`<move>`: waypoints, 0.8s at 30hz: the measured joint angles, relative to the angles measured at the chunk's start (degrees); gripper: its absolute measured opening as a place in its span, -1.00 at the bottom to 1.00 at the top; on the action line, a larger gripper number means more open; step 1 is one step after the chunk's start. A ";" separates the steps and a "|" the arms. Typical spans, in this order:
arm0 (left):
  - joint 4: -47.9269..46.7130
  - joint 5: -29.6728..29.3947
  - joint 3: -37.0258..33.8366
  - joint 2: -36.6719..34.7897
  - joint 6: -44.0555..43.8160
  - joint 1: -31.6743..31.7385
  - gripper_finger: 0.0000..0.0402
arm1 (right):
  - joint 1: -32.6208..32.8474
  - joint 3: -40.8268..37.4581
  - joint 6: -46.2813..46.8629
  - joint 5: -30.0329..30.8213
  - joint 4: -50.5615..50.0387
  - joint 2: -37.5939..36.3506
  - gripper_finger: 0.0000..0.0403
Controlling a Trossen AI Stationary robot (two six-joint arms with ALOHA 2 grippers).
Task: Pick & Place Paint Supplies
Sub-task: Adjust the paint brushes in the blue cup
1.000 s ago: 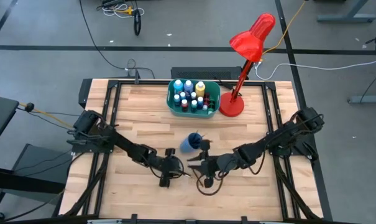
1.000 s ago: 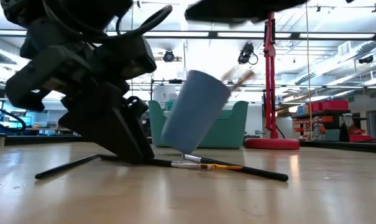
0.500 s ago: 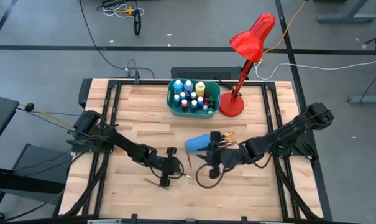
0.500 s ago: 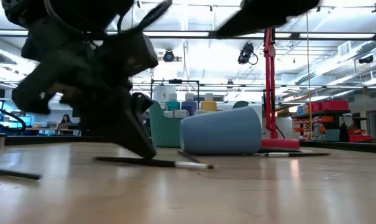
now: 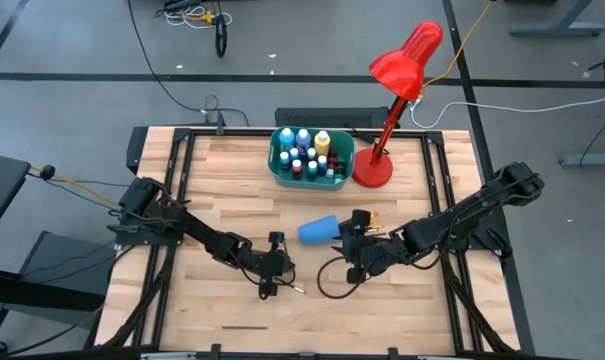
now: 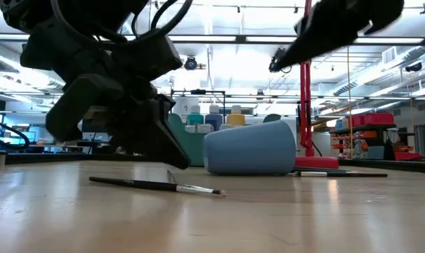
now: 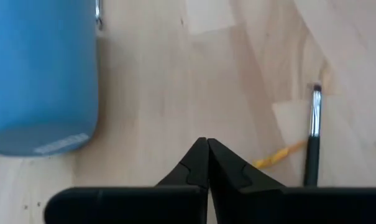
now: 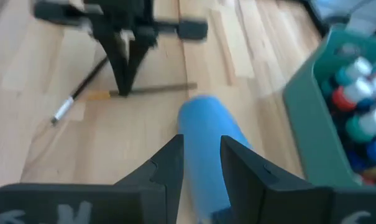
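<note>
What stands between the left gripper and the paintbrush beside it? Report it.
A thin yellow-orange piece. The left gripper, shut, hangs next to the paintbrush; the blue cup lies on the gripper's other side.

A pale blue plastic cup [image 6: 251,147] lies on its side on the light wooden worktop [image 6: 212,218]. Nearer the camera than the cup and to its left, a thin dark-handled paintbrush with a silver ferrule [image 6: 154,185] lies flat. A bulky dark arm [image 6: 103,77] hangs just behind the brush, beside the cup. Behind the cup stand a teal rectangular tub [image 6: 191,140] holding capped paint bottles [image 6: 216,118] and a red lamp's round base [image 6: 316,161]. Another dark brush [image 6: 338,173] lies right of the cup.
</note>
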 joint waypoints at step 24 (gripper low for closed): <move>1.61 -10.86 0.10 -0.12 2.38 1.90 -0.49 | -1.48 -16.19 19.74 -1.99 13.40 0.00 -0.47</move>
